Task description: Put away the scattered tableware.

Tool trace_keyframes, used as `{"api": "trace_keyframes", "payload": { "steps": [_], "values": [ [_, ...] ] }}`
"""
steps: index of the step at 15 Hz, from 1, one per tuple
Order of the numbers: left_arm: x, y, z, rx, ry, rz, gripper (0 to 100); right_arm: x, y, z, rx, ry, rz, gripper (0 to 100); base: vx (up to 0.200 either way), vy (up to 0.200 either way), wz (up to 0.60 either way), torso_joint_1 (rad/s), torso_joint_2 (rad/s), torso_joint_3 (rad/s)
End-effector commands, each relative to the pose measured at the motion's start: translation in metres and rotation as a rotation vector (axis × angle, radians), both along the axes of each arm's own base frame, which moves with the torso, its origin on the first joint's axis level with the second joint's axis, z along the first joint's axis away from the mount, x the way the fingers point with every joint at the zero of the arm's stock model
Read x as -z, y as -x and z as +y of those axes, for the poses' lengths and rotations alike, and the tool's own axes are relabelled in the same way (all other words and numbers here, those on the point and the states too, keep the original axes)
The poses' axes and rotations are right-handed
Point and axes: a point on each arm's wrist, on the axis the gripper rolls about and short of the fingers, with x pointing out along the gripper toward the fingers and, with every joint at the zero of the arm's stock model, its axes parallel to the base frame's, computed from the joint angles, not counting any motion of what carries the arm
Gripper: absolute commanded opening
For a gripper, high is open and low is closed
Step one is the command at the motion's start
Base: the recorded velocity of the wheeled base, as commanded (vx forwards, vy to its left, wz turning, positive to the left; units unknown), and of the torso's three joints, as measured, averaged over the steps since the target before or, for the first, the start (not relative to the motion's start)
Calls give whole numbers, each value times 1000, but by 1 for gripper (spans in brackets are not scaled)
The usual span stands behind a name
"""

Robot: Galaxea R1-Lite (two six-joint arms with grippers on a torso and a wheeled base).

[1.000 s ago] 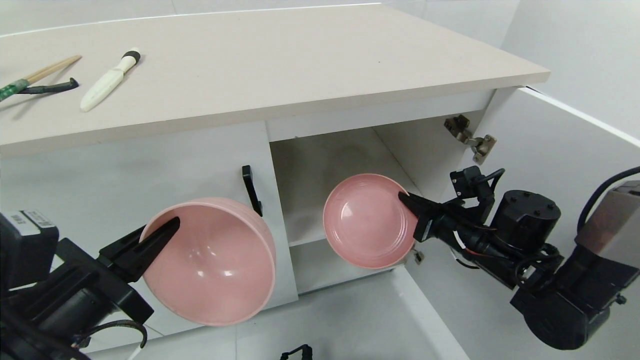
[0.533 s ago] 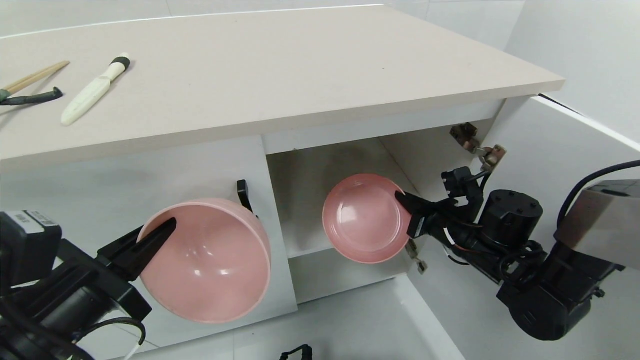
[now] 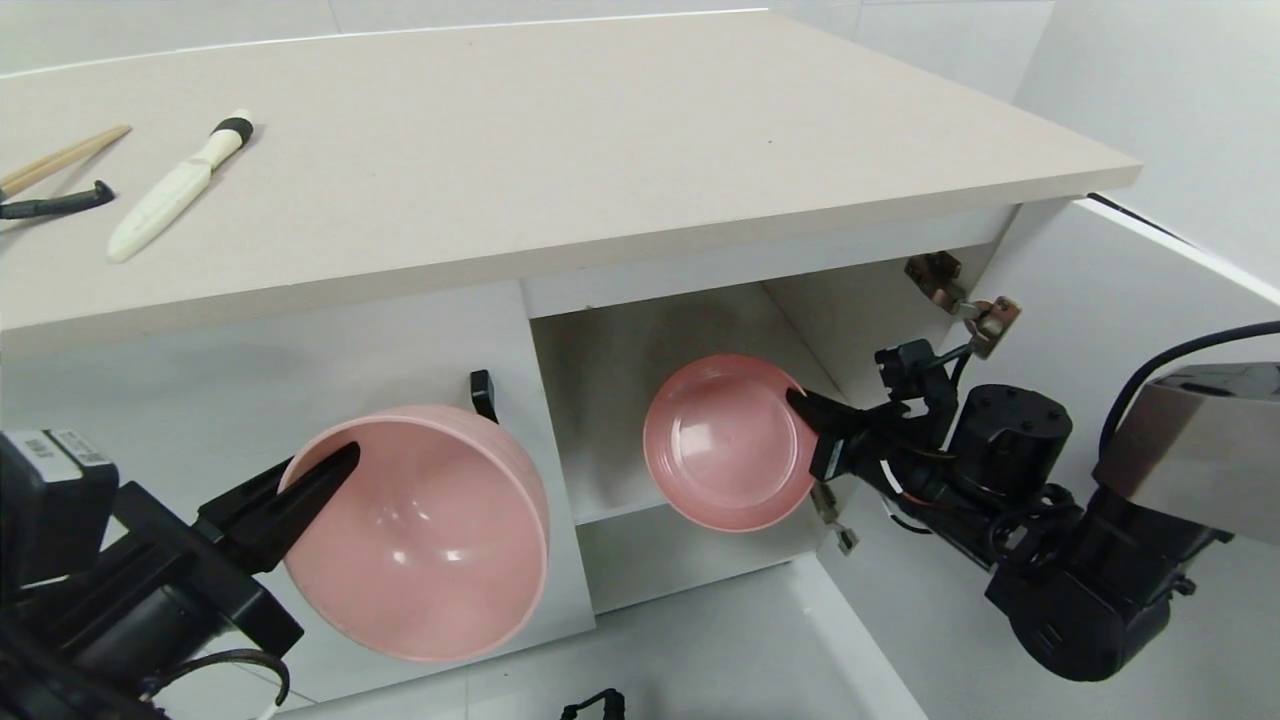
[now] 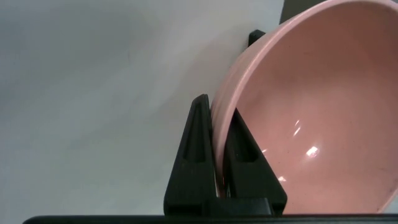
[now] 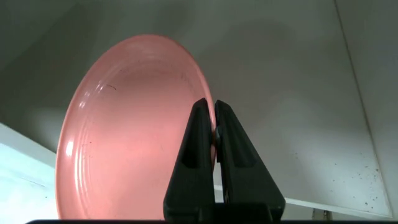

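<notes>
My left gripper (image 3: 335, 465) is shut on the rim of a large pink bowl (image 3: 430, 535), held on its side in front of the closed left cabinet door; the same grip shows in the left wrist view, fingers (image 4: 199, 134) clamping the bowl (image 4: 311, 124) wall. My right gripper (image 3: 805, 408) is shut on the edge of a pink plate (image 3: 725, 445), held upright at the mouth of the open right cabinet compartment. In the right wrist view the plate (image 5: 124, 130) stands before the grey cabinet interior, pinched by the gripper (image 5: 213, 118).
On the beige countertop (image 3: 560, 130) at far left lie a cream knife-like utensil (image 3: 175, 190), chopsticks (image 3: 60, 160) and a black-handled piece (image 3: 50, 205). The open cabinet door (image 3: 1130, 300) swings out to the right with hinges (image 3: 960, 295). A black handle (image 3: 483, 392) sits on the closed door.
The head camera has shifted, so the whole scene slid. The right gripper with the plate has moved slightly inward toward the open compartment. The left gripper keeps hold of the bowl.
</notes>
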Motion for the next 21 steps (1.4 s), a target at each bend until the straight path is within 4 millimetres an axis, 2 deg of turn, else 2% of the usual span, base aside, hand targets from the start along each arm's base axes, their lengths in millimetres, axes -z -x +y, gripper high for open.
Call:
{"api": "trace_keyframes", "payload": {
  "steps": [1,5,7,12,13,21],
  "values": [
    [0,3,1,19,1,-6,0,11,-9,2,4,4,13,0,0,0,0,0,0,0],
    [-2,8,3,53,-26,-41,0,34,-38,11,12,-1,4,0,0,0,0,0,0,0],
    [-2,8,3,53,-29,-43,0,40,-46,15,10,-5,-3,0,0,0,0,0,0,0],
    [-3,8,3,53,-28,-44,0,41,-56,12,26,-14,-19,0,0,0,0,0,0,0],
    [-3,8,3,53,-28,-44,0,43,-63,11,35,-27,-14,0,0,0,0,0,0,0],
    [-2,8,3,53,-29,-42,0,47,-94,26,29,-48,16,0,0,0,0,0,0,0]
  ]
}}
